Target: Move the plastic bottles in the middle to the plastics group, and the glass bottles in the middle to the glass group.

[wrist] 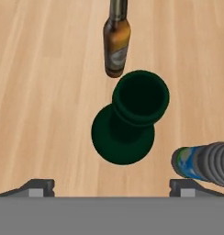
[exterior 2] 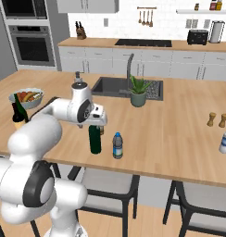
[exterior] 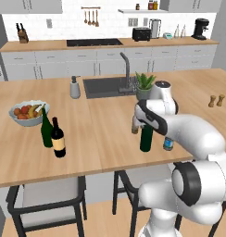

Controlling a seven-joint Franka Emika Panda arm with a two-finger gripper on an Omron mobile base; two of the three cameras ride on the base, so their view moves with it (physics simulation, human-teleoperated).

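Note:
A tall dark green wine bottle (exterior: 146, 139) (exterior 2: 95, 140) stands unlabelled mid-counter, and the hand view looks down into its open mouth (wrist: 140, 97). My gripper (exterior: 145, 121) (exterior 2: 96, 122) (wrist: 112, 187) hovers just over the neck, open, its fingertips (wrist: 40, 186) wide apart and touching nothing. A slim brown bottle (wrist: 116, 46) (exterior: 134, 126) with a pale label stands just beyond it. Right of the green bottle is the small clear plastic bottle (exterior: 168, 144) (exterior 2: 117, 146) (wrist: 203, 164) with a blue label. The glass group, a green wine bottle (exterior: 46, 130) and a near-black one with a red top (exterior: 58, 139), stands far left.
A fruit bowl (exterior: 29, 112) sits behind the glass group. Beyond the work spot lie the sink (exterior: 110, 86), its tap, a potted plant (exterior: 145, 86) and a soap dispenser (exterior: 75, 88). Salt and pepper shakers (exterior 2: 216, 119) and a white bottle (exterior 2: 225, 140) stand at right.

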